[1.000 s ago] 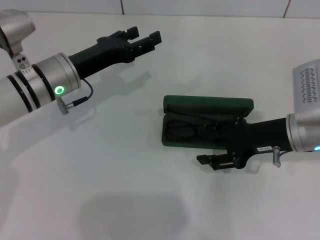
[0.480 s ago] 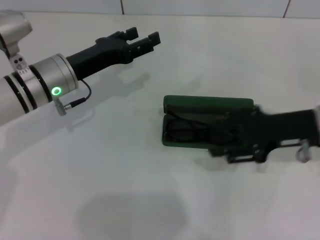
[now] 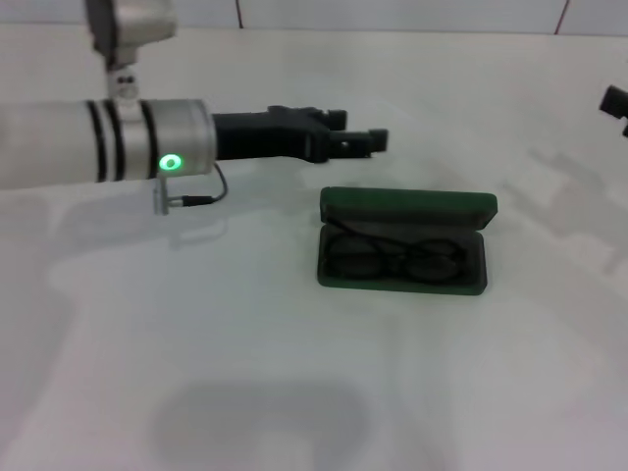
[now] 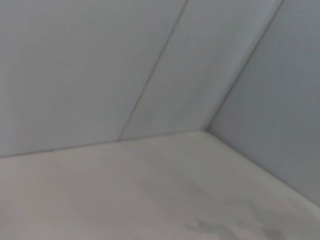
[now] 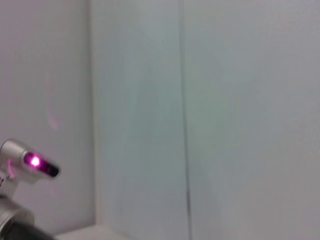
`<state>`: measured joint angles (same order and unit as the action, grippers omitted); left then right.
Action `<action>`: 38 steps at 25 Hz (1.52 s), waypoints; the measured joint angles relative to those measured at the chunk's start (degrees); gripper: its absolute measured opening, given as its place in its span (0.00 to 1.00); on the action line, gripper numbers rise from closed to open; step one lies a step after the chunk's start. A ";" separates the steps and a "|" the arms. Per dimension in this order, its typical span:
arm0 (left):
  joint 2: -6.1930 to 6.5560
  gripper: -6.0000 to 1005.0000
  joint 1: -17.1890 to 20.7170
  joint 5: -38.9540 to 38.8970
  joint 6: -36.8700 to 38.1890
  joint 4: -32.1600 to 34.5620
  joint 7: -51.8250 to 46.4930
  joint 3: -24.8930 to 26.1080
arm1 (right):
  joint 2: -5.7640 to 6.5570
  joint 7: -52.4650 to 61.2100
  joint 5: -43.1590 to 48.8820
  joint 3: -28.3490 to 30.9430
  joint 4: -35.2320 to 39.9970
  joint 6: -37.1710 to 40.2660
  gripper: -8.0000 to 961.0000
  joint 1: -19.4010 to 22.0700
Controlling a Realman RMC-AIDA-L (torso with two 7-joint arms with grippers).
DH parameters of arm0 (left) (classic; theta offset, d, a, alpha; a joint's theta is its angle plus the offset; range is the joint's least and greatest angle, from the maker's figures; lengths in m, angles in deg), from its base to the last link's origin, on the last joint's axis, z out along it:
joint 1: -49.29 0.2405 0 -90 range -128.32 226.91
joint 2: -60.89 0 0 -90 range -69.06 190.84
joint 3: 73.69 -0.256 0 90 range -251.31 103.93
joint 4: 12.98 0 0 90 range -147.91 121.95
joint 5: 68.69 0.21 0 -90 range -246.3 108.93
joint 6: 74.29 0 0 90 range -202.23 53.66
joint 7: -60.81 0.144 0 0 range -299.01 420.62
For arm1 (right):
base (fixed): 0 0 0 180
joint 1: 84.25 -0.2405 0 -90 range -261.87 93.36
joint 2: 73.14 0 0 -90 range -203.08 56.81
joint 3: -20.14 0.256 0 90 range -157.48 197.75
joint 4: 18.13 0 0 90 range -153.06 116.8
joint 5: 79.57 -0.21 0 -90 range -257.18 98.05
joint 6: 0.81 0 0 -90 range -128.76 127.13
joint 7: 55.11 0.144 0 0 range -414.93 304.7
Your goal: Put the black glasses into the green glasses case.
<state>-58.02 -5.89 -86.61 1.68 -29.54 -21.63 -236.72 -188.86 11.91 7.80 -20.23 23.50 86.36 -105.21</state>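
The black glasses (image 3: 397, 261) lie inside the open green glasses case (image 3: 402, 208) on the table (image 3: 245, 373); placement looks complete, lid not yet closed. The left gripper (image 3: 355, 141) hovers near the lid, its finger state unreadable. The right gripper (image 3: 615, 101) sits at the far right edge, state unreadable.

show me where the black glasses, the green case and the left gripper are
black glasses (image 3: 397, 261), head view, on the bridge between the lenses
green case (image 3: 407, 204), head view, on the raised lid
left gripper (image 3: 365, 141), head view, between its fingertips
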 joint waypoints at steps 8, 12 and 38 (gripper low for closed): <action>-0.73 0.84 -4.85 5.80 -7.65 3.13 -3.85 -0.01 | 0.16 -3.41 -1.63 0.49 -4.08 -3.13 0.67 -0.62; -0.74 0.84 -5.61 7.05 -11.75 6.25 -3.82 0.00 | 0.33 -3.69 -1.41 0.39 -4.78 -4.00 0.67 -0.83; 1.27 0.84 4.72 2.85 9.60 12.69 26.62 2.89 | 1.17 -4.52 2.93 -9.22 -3.76 -1.42 0.67 -3.12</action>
<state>-56.75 -1.17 -83.76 11.28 -16.86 4.99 -233.84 -187.69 7.39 10.73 -29.45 19.74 84.94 -108.33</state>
